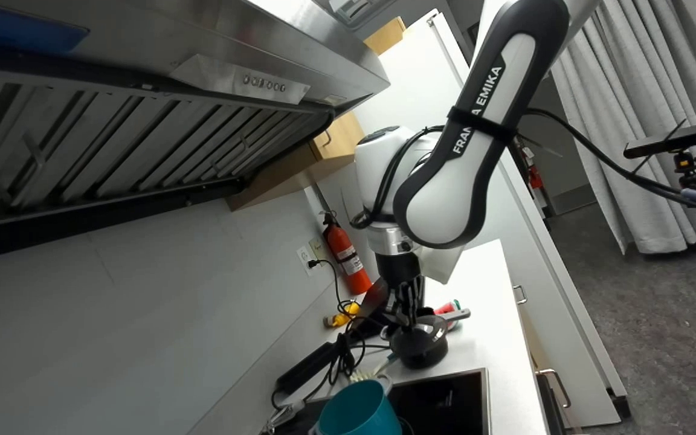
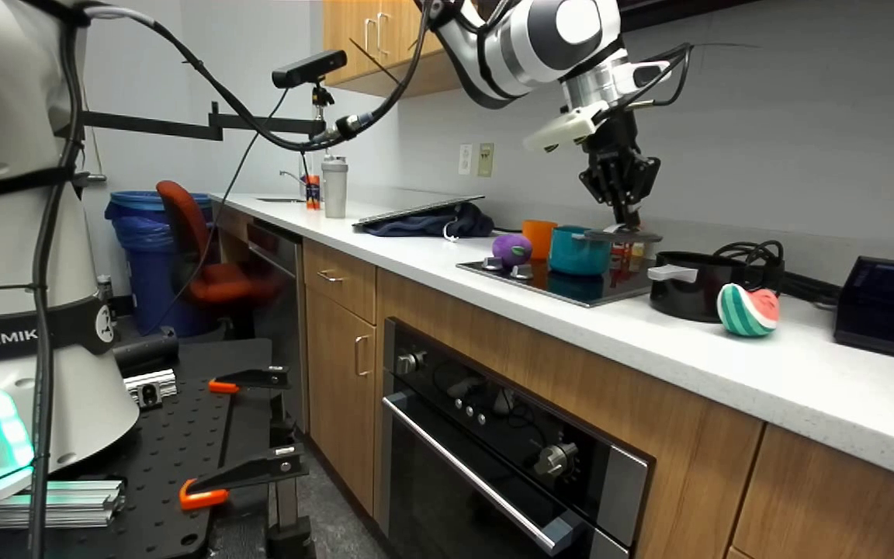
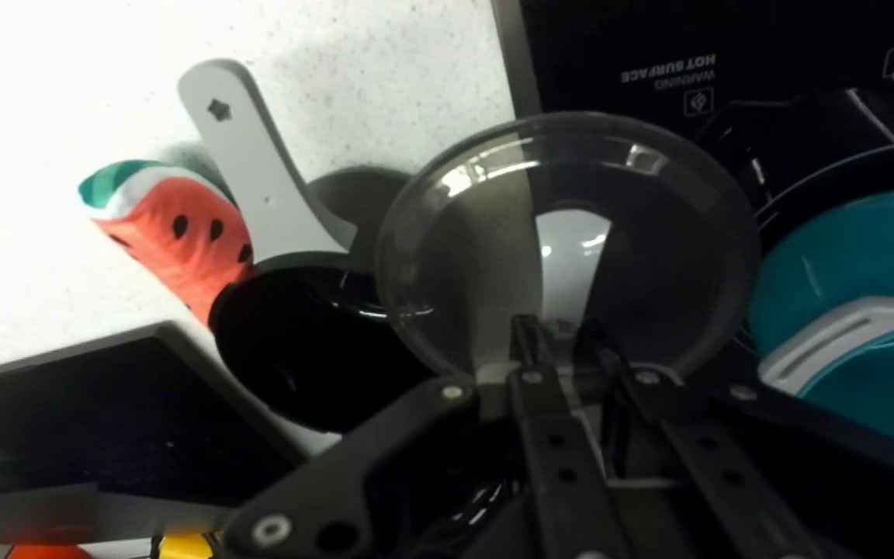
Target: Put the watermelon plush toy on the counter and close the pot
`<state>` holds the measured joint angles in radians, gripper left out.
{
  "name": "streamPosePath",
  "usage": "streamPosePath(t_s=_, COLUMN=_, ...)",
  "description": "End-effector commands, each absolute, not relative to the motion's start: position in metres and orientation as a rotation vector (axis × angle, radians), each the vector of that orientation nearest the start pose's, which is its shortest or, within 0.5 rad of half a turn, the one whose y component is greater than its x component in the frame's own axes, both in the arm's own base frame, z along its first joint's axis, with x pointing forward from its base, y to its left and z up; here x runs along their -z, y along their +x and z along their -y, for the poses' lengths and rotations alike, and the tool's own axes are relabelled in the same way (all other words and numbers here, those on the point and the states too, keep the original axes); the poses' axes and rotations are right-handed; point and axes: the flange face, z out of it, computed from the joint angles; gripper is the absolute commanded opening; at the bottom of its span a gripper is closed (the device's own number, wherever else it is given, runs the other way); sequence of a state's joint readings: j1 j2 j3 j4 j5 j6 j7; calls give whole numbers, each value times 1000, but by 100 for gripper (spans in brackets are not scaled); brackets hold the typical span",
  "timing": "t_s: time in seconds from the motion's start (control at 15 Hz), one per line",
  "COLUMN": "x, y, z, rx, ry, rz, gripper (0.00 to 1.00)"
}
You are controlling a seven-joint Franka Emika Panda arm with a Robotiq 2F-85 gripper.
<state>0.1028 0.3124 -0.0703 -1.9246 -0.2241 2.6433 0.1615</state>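
Note:
The watermelon plush toy (image 2: 748,310) lies on the white counter (image 2: 819,388), against the outside of the dark pot (image 2: 684,293). In the wrist view the toy (image 3: 175,233) is beside the base of the pot's grey handle (image 3: 249,155); the pot (image 3: 299,341) is uncovered and its inside looks dark. My gripper (image 3: 559,330) is shut on the handle of a clear glass lid (image 3: 649,256). It holds the lid (image 2: 621,235) in the air, beside and above the pot, toward the teal pot. In an exterior view the toy (image 1: 446,308) is partly hidden behind the pot's handle (image 1: 457,315).
The teal pot (image 2: 577,252) stands on the black cooktop (image 2: 548,283), with an orange cup (image 2: 538,238) and purple plush (image 2: 511,250) nearby. A dark box (image 2: 889,310) and cables are near the wall. A fire extinguisher (image 1: 347,257) stands behind; a range hood (image 1: 142,133) hangs above.

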Motion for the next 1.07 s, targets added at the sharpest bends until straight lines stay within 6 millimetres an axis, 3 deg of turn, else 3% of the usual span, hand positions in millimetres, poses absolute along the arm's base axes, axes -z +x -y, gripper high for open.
streamPosePath(t_s=0.0, x=-391, y=661, z=-19, rx=702, ry=-3198, rz=35, gripper=4)
streamPosePath(t_s=0.67, x=-392, y=694, z=21, rx=740, ry=-3226, rz=-88, gripper=4)
streamPosePath(t_s=1.0, x=-389, y=710, z=20, rx=708, ry=-3247, rz=-113, gripper=4)
